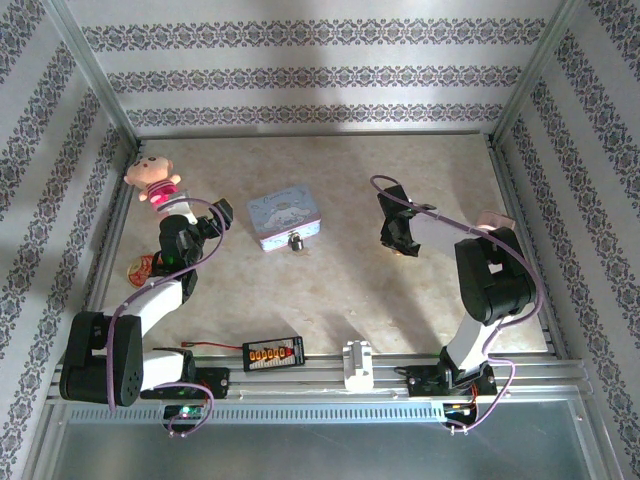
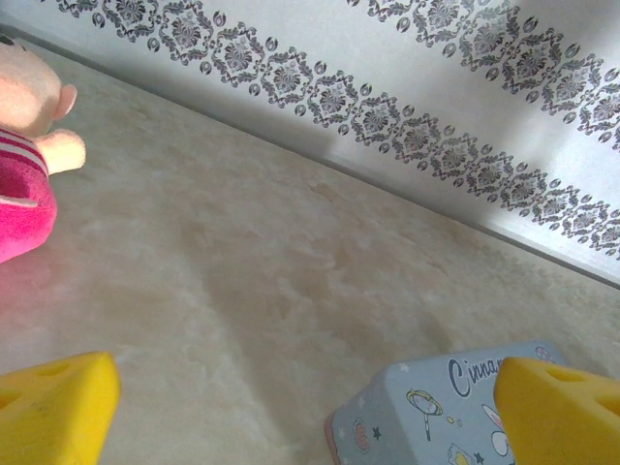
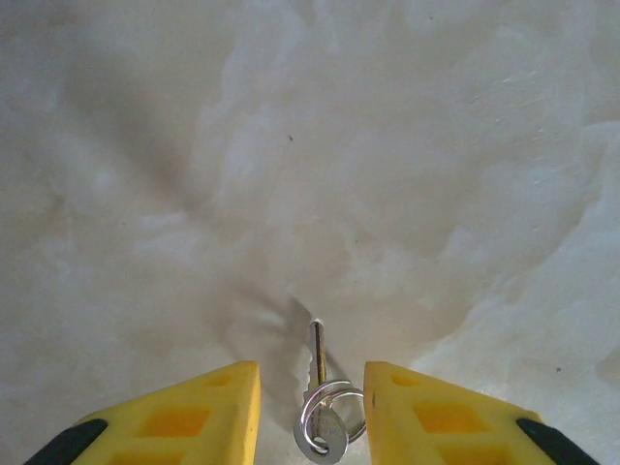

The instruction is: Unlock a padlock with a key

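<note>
The right gripper [image 3: 312, 370] stood partly open, its yellow fingers [image 3: 194, 417] either side of a key [image 3: 318, 351]. The key's ring [image 3: 325, 436] seemed to touch one finger, and the other finger stood apart. Bare table [image 3: 291, 145] lay open ahead. The left gripper [image 2: 305, 387] was spread wide and held nothing, beside a blue tin [image 2: 426, 407], with the wall [image 2: 436, 87] near beyond. The padlock [image 1: 295, 241] sat at the tin's near side, well apart from the right gripper.
</note>
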